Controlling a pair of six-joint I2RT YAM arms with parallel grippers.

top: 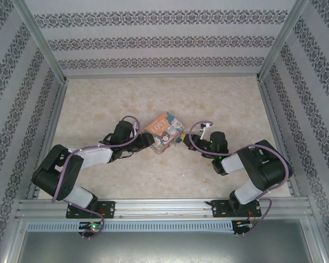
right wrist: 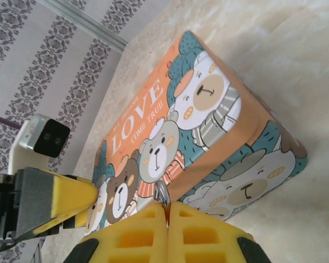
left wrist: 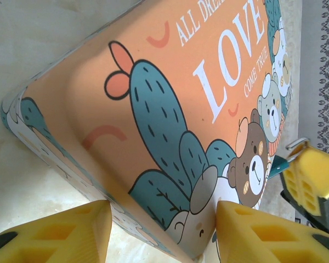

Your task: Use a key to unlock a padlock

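Takes the LOVE box (top: 164, 133) as landmark, lying flat on the beige table (top: 98, 98). Grasps the box's left end with the left gripper (top: 144, 142), 2 yellow pads (left wrist: 49, 233) pressed on opposite sides of 1 corner. Holds the right gripper (top: 186, 140) at the box's right end, its pads pinched tight together. Shows a small silver loop (right wrist: 162, 193) poking out at those tips, against the box's side wall; cannot tell whether clamped. Places the padlock (left wrist: 277, 163) just beside the box's edge near the brown bear, teal body right at the right gripper's tip, mostly hidden.
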